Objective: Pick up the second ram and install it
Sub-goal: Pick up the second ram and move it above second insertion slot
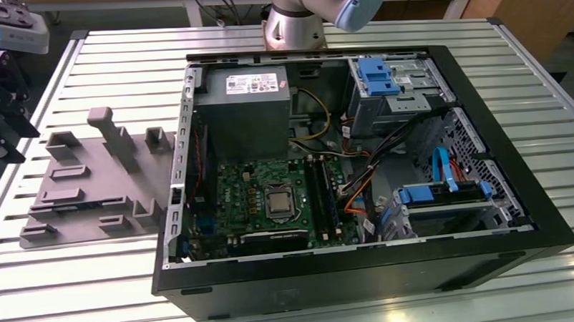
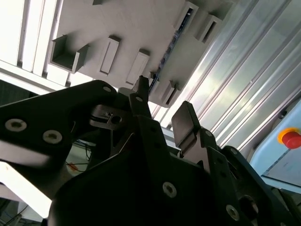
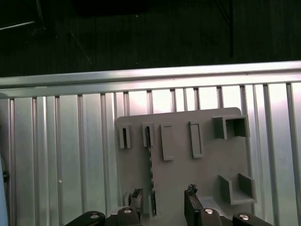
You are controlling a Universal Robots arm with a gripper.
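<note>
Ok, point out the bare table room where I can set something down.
Free: on the ribbed aluminium table, the slats in front of the grey plastic fixture tray and the strip behind it, as the exterior view shows them. Crowded: the open black computer case, packed with cables, and the tray's edge where the black tool hovers.

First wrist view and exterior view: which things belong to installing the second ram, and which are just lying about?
Belong to the job: second ram, standing in the grey holder; end effector, open, nearest it; motherboard; memory slots.
Just lying about: power supply; blue drive bracket; cables.
</note>
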